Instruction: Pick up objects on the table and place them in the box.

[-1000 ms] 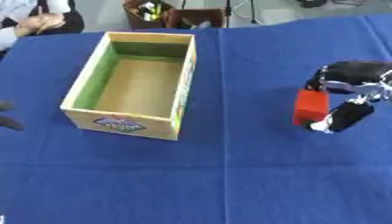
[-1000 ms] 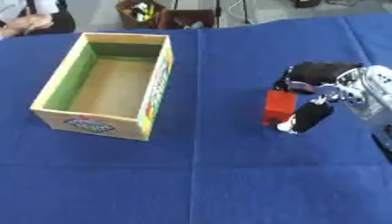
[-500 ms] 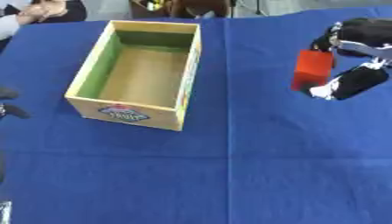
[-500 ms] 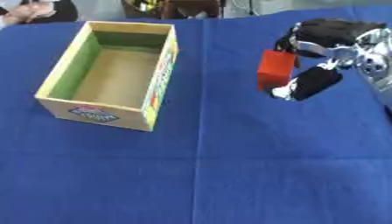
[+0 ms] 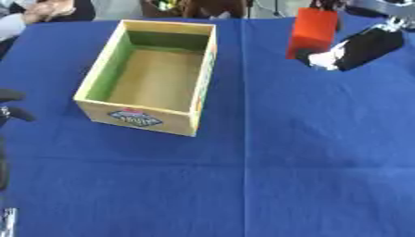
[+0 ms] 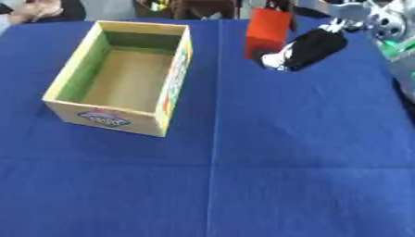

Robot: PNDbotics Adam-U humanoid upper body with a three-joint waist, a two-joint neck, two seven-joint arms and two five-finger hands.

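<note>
The right hand (image 6: 308, 48) holds a red block (image 6: 267, 28) in the air, its thumb and fingers curled around it, at the top of the view and to the right of the wooden box (image 6: 122, 78). The block hangs above the blue bench (image 6: 284, 162), apart from the cloth and not yet over the box. The box stands open with a bare brown floor and green inner walls; nothing shows inside it.

The step in hand looks like the carry: the block is picked up and is on its way to the box. The next move calls for bringing the hand leftward until the block sits over the opening, past the near wall with the printed side, then lowering it inside before the fingers let go. The block seems tall against the wall height, so a release from too high could tip it onto the rim.

The left hand (image 5: 12, 106) shows only as dark fingers at the left edge; whether they are spread or curled cannot be told.
</note>
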